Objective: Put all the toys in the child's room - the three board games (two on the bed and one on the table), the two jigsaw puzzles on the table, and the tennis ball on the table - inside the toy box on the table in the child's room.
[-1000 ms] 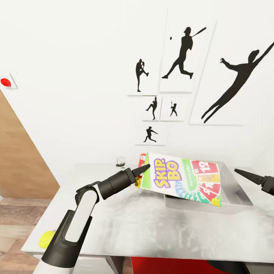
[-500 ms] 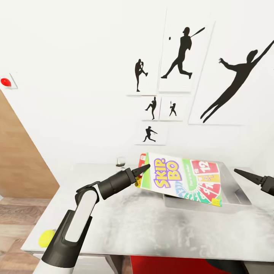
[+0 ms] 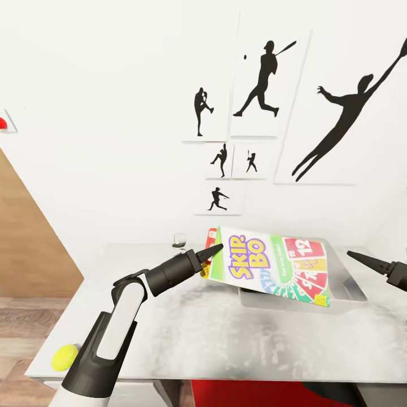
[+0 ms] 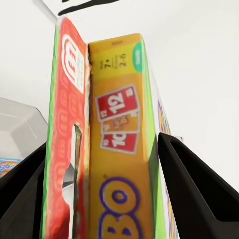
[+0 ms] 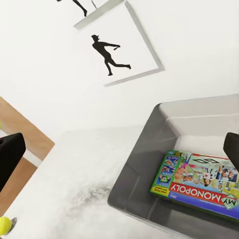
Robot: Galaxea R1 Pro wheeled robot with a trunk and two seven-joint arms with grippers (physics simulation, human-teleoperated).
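Ball [image 3: 64,357] sits at the far-left front corner of the surface [image 3: 186,333], right at the edge; in the right wrist view [image 5: 4,225] it looks to be by that same edge, floor just beyond.

Left end effector [image 3: 208,255] is clenched on the Skip-Bo box, held on edge above the surface. The left wrist view shows the box between the fingers [image 4: 191,186], with its own red back panel and hang hole. From the head view the Skip-Bo box [image 3: 274,264] hides most of its red panel; only a red sliver [image 3: 211,237] shows at its left end. The Skip-Bo box tilts, right end lower, overhanging the bin [image 3: 345,291] and covering its near-left part.

Open surface between ball and bin – bare across the middle and front. A small glass [image 3: 179,240] stands at the back edge by the wall, left of the Skip-Bo box.

Bin contents are hidden from the head view. The right wrist view looks into the bin [image 5: 144,164]: Monopoly box [image 5: 201,184] lying flat on its floor, room left beside it on the far side.

Right end effector [image 3: 376,264] hangs above the surface just right of the bin, nothing between its fingers [image 5: 10,154] – released, jaws apart.

Silhouette pictures [image 3: 260,85] on the wall behind.
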